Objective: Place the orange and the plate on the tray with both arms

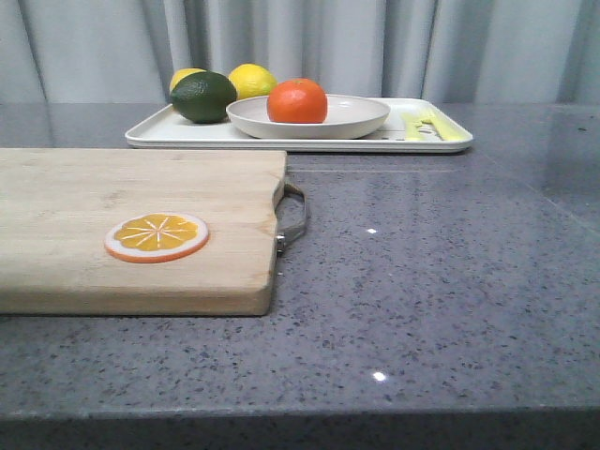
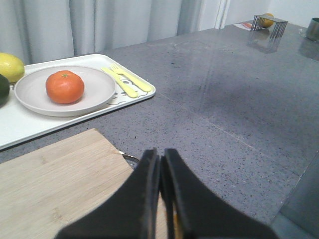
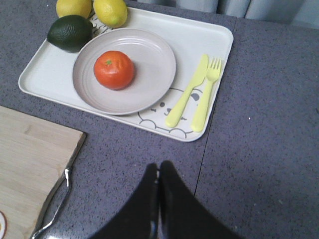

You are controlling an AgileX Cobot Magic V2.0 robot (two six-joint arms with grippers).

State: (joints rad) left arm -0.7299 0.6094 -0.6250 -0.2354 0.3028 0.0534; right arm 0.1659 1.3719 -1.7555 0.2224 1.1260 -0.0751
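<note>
The orange (image 1: 297, 100) (image 2: 65, 86) (image 3: 114, 69) rests in the off-white plate (image 1: 361, 114) (image 2: 99, 84) (image 3: 154, 64), and the plate stands on the white tray (image 1: 150, 134) (image 2: 30, 124) (image 3: 199, 35) at the back of the table. My left gripper (image 2: 160, 152) is shut and empty, hovering over the corner of the cutting board, well short of the tray. Above the grey table, a little short of the tray's near edge, my right gripper (image 3: 159, 165) is shut with nothing in it. Neither gripper shows in the front view.
Two lemons (image 1: 251, 80) (image 3: 110, 11) and a dark green fruit (image 1: 203, 97) (image 3: 70, 32) lie on the tray beside the plate, with a yellow knife and fork (image 3: 197, 94). A wooden cutting board (image 1: 141, 187) with a metal handle (image 1: 292, 217) carries an orange slice (image 1: 157, 236).
</note>
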